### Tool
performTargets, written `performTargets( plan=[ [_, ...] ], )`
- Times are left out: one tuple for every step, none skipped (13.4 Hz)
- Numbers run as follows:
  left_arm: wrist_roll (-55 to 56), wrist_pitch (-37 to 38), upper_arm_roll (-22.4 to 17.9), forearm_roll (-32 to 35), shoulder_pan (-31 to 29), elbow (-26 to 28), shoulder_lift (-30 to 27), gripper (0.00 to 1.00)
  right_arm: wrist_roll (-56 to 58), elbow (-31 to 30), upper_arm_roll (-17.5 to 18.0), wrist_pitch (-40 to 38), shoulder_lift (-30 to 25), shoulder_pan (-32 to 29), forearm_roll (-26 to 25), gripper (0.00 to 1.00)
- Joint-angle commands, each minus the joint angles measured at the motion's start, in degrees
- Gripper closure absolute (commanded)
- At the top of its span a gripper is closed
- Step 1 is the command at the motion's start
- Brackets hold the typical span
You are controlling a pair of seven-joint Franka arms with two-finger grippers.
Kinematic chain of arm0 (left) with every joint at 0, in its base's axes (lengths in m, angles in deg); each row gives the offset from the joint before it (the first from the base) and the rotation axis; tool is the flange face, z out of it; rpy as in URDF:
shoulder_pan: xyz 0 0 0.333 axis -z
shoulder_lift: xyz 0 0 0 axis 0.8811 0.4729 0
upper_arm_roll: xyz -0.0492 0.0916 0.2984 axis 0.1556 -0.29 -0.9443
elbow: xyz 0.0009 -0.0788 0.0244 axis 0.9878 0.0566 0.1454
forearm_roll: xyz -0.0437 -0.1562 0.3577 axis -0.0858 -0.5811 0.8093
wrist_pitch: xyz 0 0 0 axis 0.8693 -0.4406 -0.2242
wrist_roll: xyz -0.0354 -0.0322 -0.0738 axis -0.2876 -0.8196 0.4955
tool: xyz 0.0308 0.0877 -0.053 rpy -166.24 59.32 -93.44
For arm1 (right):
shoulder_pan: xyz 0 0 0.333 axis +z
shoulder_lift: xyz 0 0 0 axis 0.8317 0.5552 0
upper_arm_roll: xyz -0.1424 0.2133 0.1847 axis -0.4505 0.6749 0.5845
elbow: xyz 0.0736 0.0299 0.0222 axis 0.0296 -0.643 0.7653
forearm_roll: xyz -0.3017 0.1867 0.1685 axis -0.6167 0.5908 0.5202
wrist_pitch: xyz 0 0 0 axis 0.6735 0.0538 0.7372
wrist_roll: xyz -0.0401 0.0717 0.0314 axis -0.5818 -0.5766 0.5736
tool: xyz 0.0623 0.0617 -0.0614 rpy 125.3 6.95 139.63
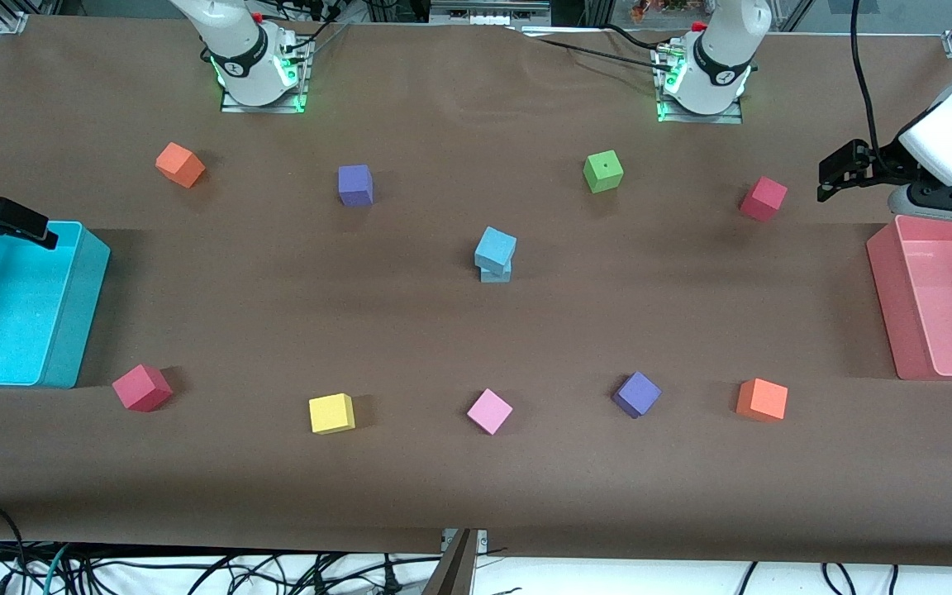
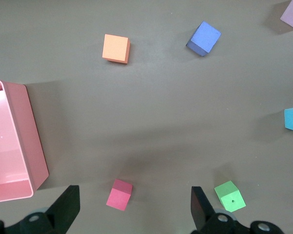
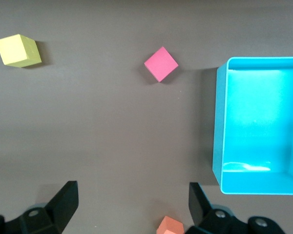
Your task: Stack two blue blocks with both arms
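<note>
Cyan bin (image 1: 71,314), pink bin (image 1: 885,281), assorted cubes

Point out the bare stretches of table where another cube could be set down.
Widest bare stretch: the band between the blue stack and the near row, yellow cube to orange cube. Also bare: between the stack and the cyan bin, and between it and the pink bin. Tightest: beside the green cube and red cube.
</note>
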Motion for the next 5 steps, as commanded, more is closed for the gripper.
performTargets(
  plan=[
    [-0.95,1.56,0.0,1.25,-0.08,-2.09,0.8,0.0,-1.01,-1.05,0.6,-0.71,-1.59,-0.14,-1.56,0.0],
    [-0.95,1.56,0.0,1.25,-0.08,-2.09,0.8,0.0,-1.18,-0.61,0.6,-0.8,-1.24,0.04,-1.83,0.0],
    [-0.95,1.65,0.0,1.25,-0.08,-2.09,0.8,0.0,-1.18,0.0,0.6,-0.72,-0.97,0.04,-2.0,0.0],
    [-0.95,1.65,0.0,1.25,-0.08,-2.09,0.8,0.0,-1.09,0.44,0.6,-0.71,-0.62,0.04,-2.0,0.0],
    [-0.95,1.74,-0.09,1.25,-0.08,-2.09,0.8,0.0,-1.44,0.53,0.6,-0.63,-0.36,0.04,-1.92,0.0]
  ],
)
